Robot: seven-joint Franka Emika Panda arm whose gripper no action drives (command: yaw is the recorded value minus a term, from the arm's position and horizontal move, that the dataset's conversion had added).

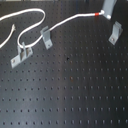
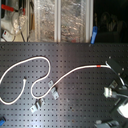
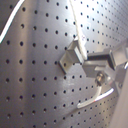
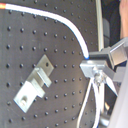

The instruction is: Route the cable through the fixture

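The white cable [image 1: 60, 24] loops across the board from the first exterior view's left and carries a red band [image 1: 96, 14] close to my gripper [image 1: 106, 13]. The gripper is shut on the cable just past the band, at the first exterior view's upper right. In the second exterior view the cable [image 2: 75, 72] runs to the red band [image 2: 103, 65] beside the gripper [image 2: 112, 66]. The fixture [image 1: 116, 31], a slim grey upright clip, stands just in front of the gripper, apart from the cable. In the second wrist view the fingers [image 4: 95, 67] pinch the cable [image 4: 70, 27] beside the fixture [image 4: 35, 84].
A squatter bent grey clip [image 1: 46, 36] and a low two-post bracket [image 1: 21, 55] stand on the black perforated board [image 1: 70, 90] at the first exterior view's left, at the near edge of the cable's bend. Shelves with clutter [image 2: 50, 20] lie beyond the board's far edge.
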